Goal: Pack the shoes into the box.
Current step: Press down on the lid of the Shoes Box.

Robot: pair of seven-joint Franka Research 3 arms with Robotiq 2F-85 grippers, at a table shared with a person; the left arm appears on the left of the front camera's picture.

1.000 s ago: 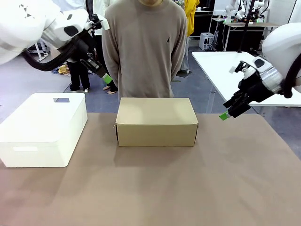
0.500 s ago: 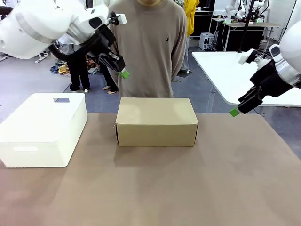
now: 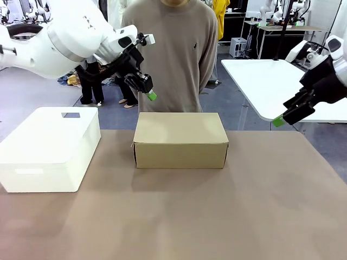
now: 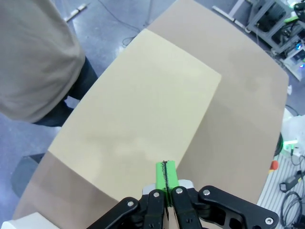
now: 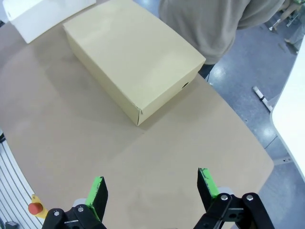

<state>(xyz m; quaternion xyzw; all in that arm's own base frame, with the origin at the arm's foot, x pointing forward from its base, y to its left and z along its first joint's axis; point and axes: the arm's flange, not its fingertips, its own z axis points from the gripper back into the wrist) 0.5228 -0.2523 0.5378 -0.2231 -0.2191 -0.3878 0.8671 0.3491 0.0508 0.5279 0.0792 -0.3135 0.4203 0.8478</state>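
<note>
Box (image 3: 180, 140) lid down, contents hidden; left hand (image 3: 151, 96) together, right hand (image 5: 152, 188) apart, both empty.

A large white rectangular plastic bin (image 3: 50, 149), open at the top, with a handle hole in its far wall, is set on the left part of a brown-topped table (image 3: 217, 216). A person in a beige sweatshirt (image 3: 169, 49) is stationed at the table's far edge. A white table (image 3: 260, 81) is placed behind, to the right.
</note>
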